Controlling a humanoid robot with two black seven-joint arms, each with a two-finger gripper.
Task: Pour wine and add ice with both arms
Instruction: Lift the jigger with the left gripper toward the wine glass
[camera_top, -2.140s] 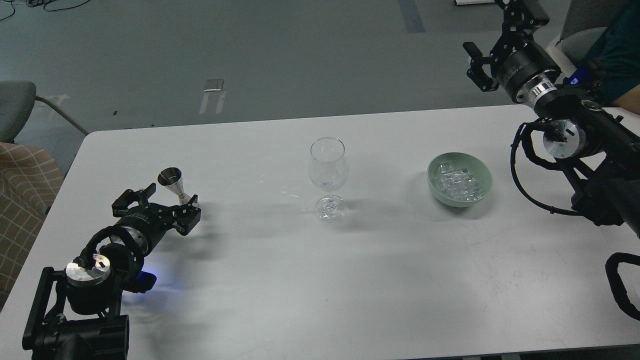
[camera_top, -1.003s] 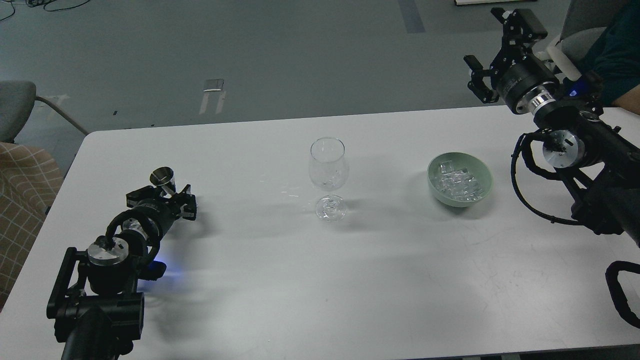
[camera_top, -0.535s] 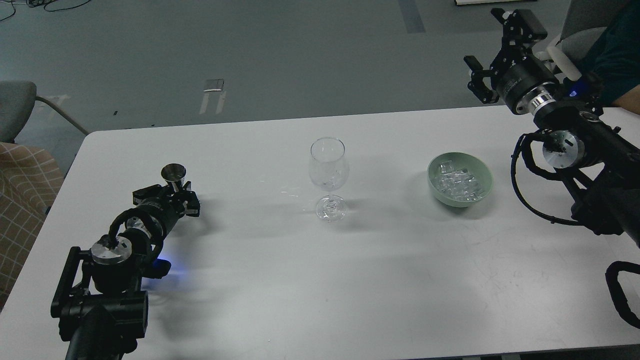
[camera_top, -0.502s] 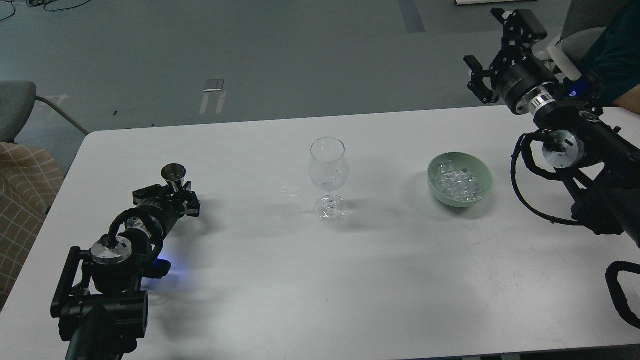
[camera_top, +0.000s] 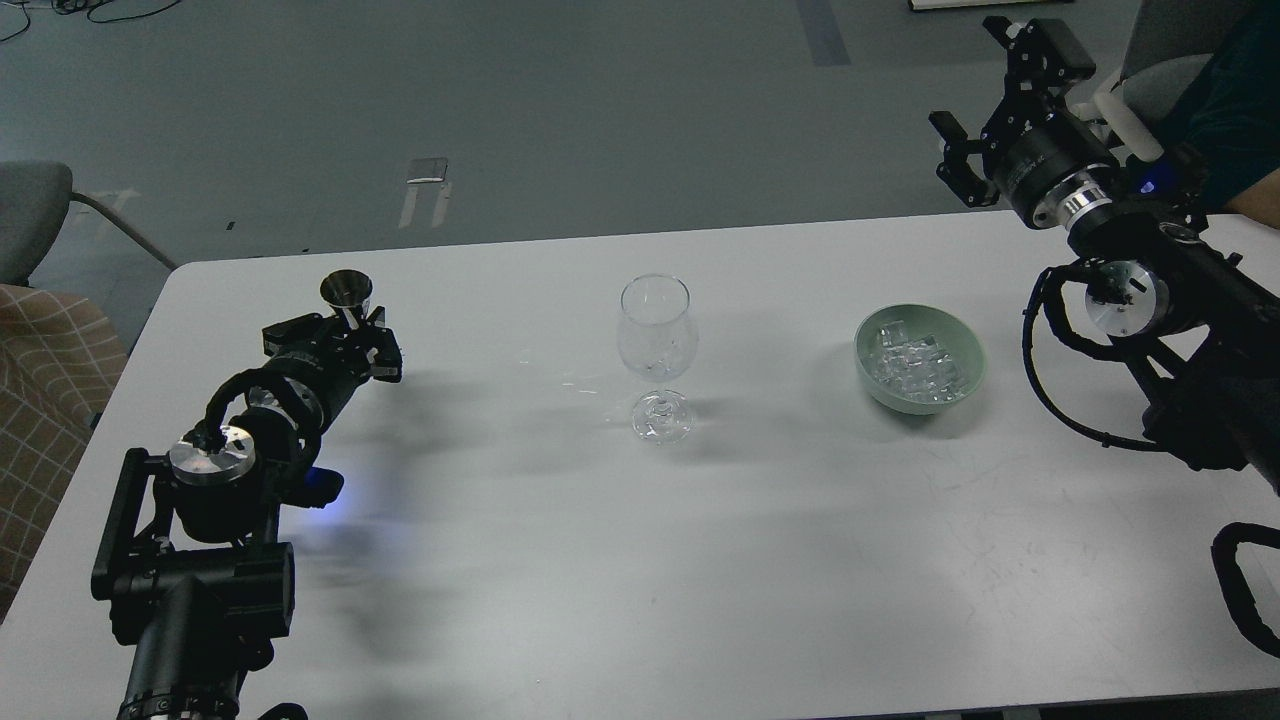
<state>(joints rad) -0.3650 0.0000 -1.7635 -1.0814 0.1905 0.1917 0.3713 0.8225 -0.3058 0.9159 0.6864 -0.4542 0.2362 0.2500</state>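
Grey floor stretches behind the white table (camera_top: 560, 560), where an empty wine glass (camera_top: 656, 350) stands near the middle. At its nine o'clock, well apart, the left gripper (camera_top: 340, 335) is clenched around a small steel jigger (camera_top: 346, 296), held upright and off the table. At the glass's three o'clock sits a pale green bowl (camera_top: 968, 385) holding the ice (camera_top: 915, 362). Up at one o'clock the right gripper (camera_top: 985, 110) hangs spread and empty beyond the table's far edge. To pour well, I'd say the jigger should travel level until its lip is over the rim, then tip slowly. No labels or writing are readable anywhere.
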